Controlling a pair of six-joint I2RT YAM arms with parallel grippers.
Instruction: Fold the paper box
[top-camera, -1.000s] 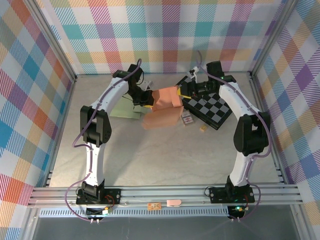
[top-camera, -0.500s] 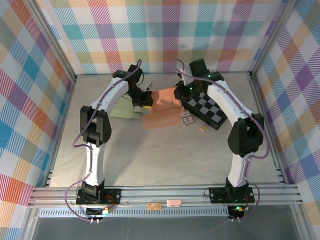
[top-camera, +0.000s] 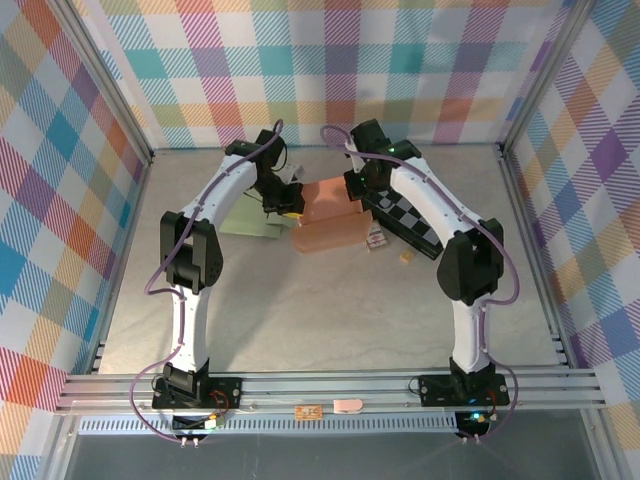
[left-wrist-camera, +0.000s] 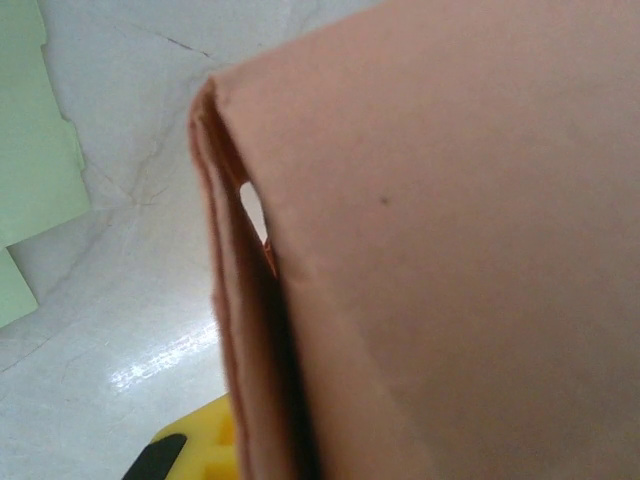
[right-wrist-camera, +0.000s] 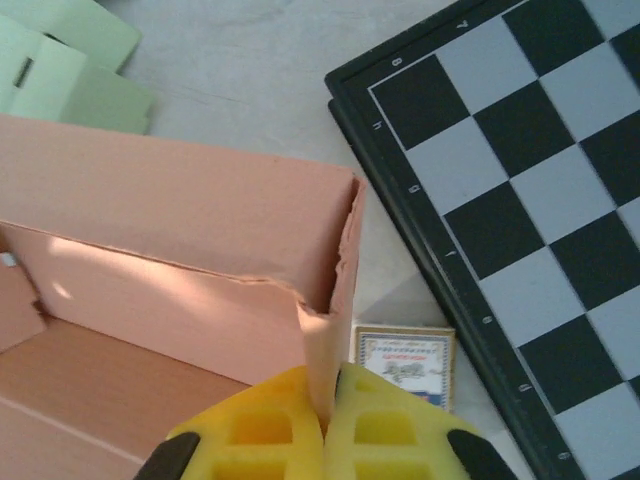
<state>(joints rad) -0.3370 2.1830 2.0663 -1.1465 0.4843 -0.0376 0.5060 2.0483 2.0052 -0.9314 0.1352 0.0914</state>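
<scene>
Both grippers pinch the salmon paper box (top-camera: 335, 230): left gripper (top-camera: 290, 208) on its left wall, right gripper (right-wrist-camera: 322, 405) on a creased corner wall. Chessboard (right-wrist-camera: 520, 200) border reads 8, 7.

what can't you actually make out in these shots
- Left wrist: the paper box sits close to the camera, hiding its own inside and most of the left fingers.
- Right wrist: print on the small card is blurred; the right fingers cover its lower edge.
- Top: right arm crosses the chessboard; the tan bit beside it is too small to identify.
</scene>
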